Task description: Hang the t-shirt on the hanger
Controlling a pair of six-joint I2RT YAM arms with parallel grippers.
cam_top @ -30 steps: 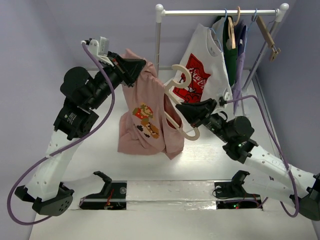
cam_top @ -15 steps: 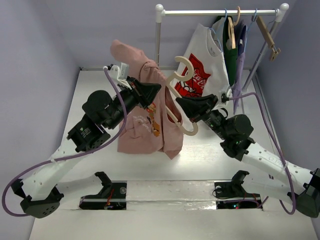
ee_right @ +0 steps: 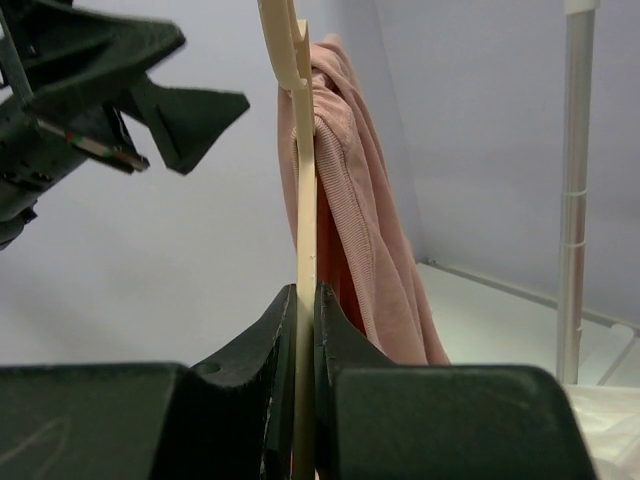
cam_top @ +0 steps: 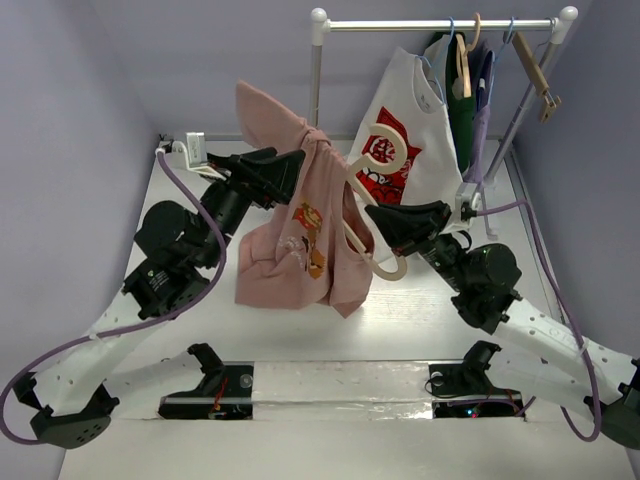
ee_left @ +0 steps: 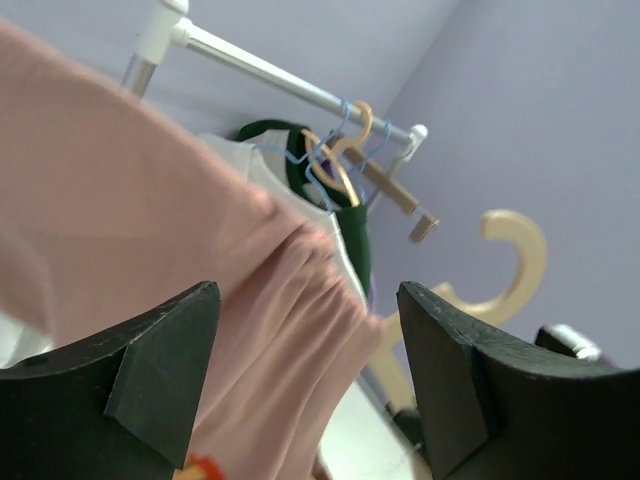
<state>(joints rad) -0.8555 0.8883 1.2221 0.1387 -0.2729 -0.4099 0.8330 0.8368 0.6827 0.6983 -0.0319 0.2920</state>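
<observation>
The dusty-pink t-shirt (cam_top: 275, 265) is bunched over one arm of the pale cream hanger (cam_top: 396, 270), one part sticking up behind and the rest hanging down toward the table. My right gripper (cam_top: 372, 213) is shut on the hanger's edge (ee_right: 300, 150), holding it upright in the air, with the t-shirt (ee_right: 375, 230) draped just behind it. My left gripper (cam_top: 295, 170) stands open beside the gathered cloth. In the left wrist view the t-shirt (ee_left: 150, 210) lies beyond the parted fingers (ee_left: 160, 370), with the hanger's hook (ee_left: 520, 250) to the right.
A clothes rack (cam_top: 440, 24) stands at the back right. On it hang a white t-shirt with a red logo (cam_top: 405, 120), a dark green garment (cam_top: 465, 115), a brown wooden hanger (cam_top: 535, 70) and thin blue hangers. Its left post (cam_top: 316, 80) rises just behind the pink t-shirt.
My left gripper held the t-shirt at the hanger, then opened and let it go. The cloth now rests on the hanger, which has risen slightly.
</observation>
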